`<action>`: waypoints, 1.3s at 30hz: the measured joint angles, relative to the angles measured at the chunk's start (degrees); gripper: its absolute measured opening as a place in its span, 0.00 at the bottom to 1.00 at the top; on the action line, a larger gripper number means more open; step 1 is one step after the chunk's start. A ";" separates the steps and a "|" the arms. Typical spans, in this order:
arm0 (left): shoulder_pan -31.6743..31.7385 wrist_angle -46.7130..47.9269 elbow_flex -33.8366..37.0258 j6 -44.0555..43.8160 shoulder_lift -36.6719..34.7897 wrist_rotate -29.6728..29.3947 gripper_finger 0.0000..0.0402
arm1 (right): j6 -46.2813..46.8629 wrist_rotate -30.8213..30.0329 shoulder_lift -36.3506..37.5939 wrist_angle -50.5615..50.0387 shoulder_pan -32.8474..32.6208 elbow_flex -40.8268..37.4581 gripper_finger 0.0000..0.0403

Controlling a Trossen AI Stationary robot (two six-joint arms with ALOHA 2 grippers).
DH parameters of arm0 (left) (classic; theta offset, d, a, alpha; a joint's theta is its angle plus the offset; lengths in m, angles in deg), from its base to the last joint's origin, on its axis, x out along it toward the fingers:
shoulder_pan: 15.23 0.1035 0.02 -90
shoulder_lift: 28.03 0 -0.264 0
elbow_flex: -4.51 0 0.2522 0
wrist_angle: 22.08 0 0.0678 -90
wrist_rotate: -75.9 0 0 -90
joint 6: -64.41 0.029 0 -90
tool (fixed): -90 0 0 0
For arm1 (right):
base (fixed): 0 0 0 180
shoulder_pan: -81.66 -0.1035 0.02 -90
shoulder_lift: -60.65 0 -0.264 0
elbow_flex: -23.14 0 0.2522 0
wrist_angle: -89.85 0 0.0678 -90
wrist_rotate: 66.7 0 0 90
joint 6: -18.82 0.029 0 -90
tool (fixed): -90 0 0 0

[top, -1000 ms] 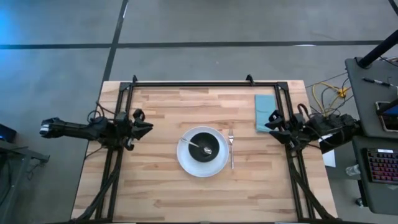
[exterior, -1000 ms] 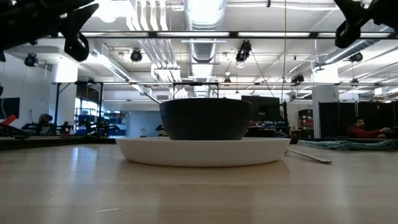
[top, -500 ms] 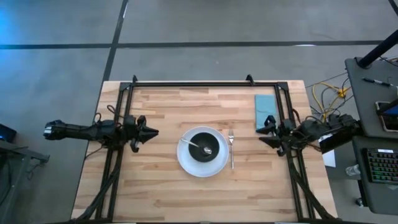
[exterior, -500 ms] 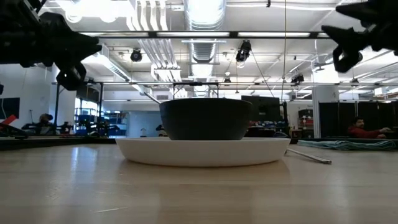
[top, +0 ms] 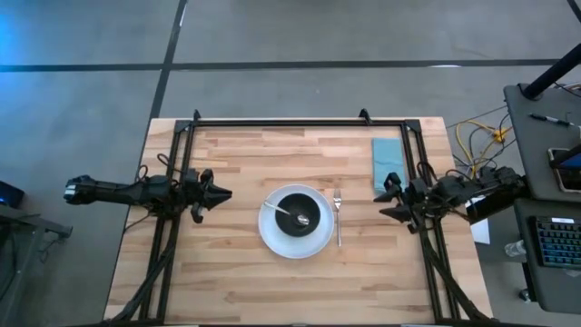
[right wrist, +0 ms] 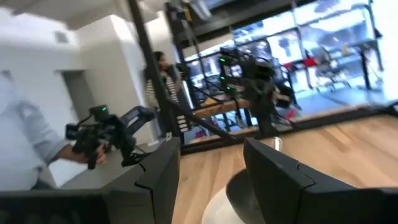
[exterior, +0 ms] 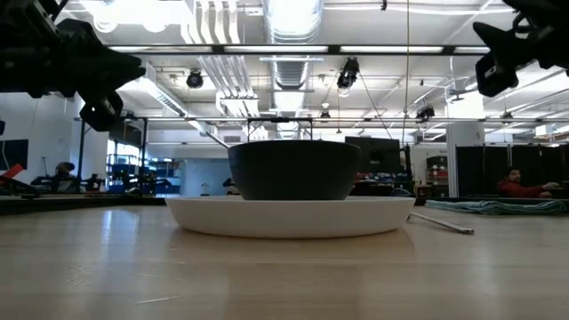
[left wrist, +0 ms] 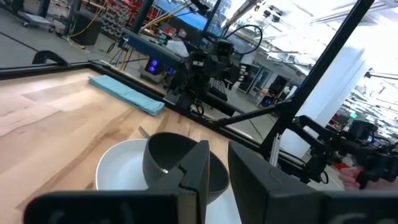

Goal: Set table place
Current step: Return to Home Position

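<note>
A white plate (top: 272, 238) lies at the middle of the wooden table (top: 236, 282). A black bowl (top: 307, 205) stands on it, and a silver spoon (top: 289, 214) lies in the bowl with its handle on the left rim. A silver fork (top: 338, 218) lies flat on the table just right of the plate. My left gripper (top: 227, 193) hovers left of the plate, pointing at it, fingers close together and empty. My right gripper (top: 382, 198) hovers right of the fork, open and empty. In the low view both grippers (exterior: 100, 107) (exterior: 491, 76) hang well above the tabletop.
A folded teal napkin (top: 387, 163) lies at the far right of the table, just beyond my right gripper. Black frame rails (top: 300, 122) run along the far edge and down both sides. People show in the room beyond (right wrist: 25, 143). Bare wood lies toward the near edge.
My left gripper has moved toward the plate and come down. My right gripper has moved toward the table's left and near edges, closer to the fork; it came down, then rose a little. Plate, bowl, spoon, fork and napkin have stayed in place.
</note>
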 joint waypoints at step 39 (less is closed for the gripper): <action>-0.02 -0.10 0.11 -0.06 0.85 -1.20 0.11 | -4.83 -7.61 -0.36 -3.66 -0.01 0.04 0.42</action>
